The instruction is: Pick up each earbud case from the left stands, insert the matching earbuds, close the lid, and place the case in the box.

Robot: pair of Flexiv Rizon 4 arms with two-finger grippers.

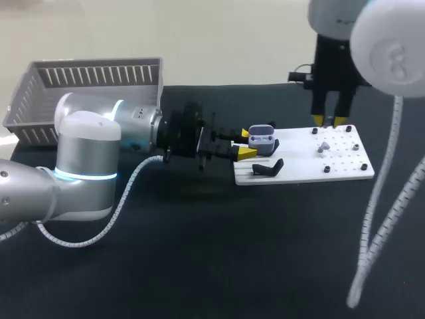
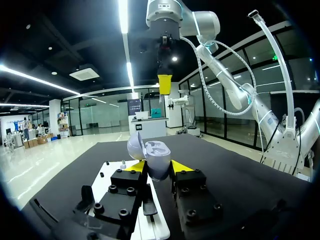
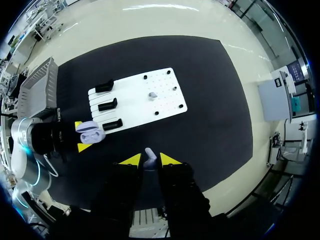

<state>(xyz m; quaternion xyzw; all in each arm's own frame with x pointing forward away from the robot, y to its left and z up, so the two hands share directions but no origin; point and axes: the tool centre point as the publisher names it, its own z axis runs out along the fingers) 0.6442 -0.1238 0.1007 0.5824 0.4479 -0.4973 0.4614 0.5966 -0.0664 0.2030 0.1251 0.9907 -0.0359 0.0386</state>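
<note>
Two hands hold things. My left hand (image 1: 246, 143) grips the open case (image 1: 262, 139) by its sides, lid up, I think so a bud can drop in. My right hand (image 1: 330, 121), up high to the right, pinches one earbud (image 3: 150, 154). The box (image 1: 93, 73) waits far left.

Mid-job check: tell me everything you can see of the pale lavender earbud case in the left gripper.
The pale lavender earbud case is a small rounded shell that looks like smooth plastic. Its hinged lid is swung open. The head view shows two wells in its base, and both appear empty. The left gripper clamps it from two sides between its yellow tips, at the stand end of the white pegged board. Nothing else visibly touches it.
</note>
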